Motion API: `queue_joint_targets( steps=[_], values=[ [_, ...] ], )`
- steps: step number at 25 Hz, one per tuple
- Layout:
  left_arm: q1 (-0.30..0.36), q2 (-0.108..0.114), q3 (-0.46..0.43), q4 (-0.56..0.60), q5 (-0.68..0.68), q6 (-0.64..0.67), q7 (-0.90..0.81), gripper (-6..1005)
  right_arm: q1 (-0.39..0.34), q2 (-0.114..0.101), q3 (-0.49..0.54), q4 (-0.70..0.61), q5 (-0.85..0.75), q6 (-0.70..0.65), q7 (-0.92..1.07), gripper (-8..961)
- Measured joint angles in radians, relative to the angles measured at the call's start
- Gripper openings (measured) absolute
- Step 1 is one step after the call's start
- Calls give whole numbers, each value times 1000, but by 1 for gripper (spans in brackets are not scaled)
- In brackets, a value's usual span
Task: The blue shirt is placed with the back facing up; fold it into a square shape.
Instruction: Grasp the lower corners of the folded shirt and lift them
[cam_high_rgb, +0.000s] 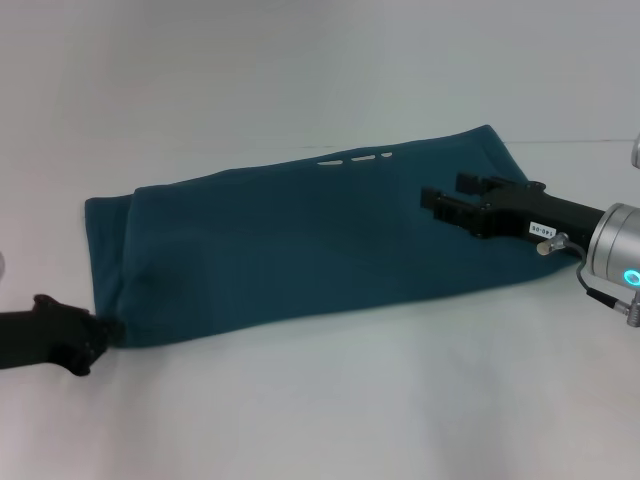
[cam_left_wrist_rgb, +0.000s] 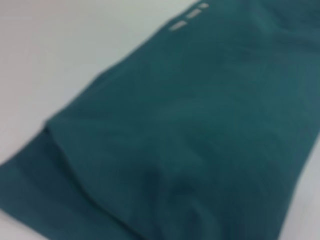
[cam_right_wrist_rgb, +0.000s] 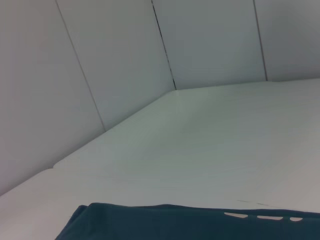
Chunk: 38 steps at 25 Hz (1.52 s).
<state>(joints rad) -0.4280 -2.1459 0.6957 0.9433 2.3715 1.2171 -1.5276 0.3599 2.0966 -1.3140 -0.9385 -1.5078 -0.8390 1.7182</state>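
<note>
While the blue shirt (cam_high_rgb: 300, 245) lies folded into a long band across the white tabletop (cam_high_rgb: 320, 410), slivers of white lettering (cam_high_rgb: 355, 158) peek out along its far edge. Over the shirt's right end hangs the right tool (cam_high_rgb: 446, 196), its two black fingers spread apart with nothing between them. At the near left corner of the shirt sits the left tool (cam_high_rgb: 100, 335), touching the cloth; whether its fingers are parted or pinched cannot be told.
</note>
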Motion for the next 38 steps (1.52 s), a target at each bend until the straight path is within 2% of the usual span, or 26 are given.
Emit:
queue_joint_targets(
  steps=[9,15,20,26,32,38],
  values=[
    [18,-4,-2,68,7,89,-1,50,-4,-2,4,1,-5,6,9,675],
    [42,-5,-7,133,16,174,-6,50,-32,-6,32,-1,-40,11,21,677],
    [63,-13,-9,192,30,228,-11,50,-54,-6,83,-21,-144,12,83,678],
    [70,-16,-7,201,37,242,-9,50,-68,-5,136,-70,-279,11,182,680],
    [66,-17,-4,190,34,230,-5,50,-56,-2,155,-119,-441,44,340,682],
    [52,-17,-2,183,31,227,-4,50,-12,-4,164,-123,-595,92,464,682]
  ],
)
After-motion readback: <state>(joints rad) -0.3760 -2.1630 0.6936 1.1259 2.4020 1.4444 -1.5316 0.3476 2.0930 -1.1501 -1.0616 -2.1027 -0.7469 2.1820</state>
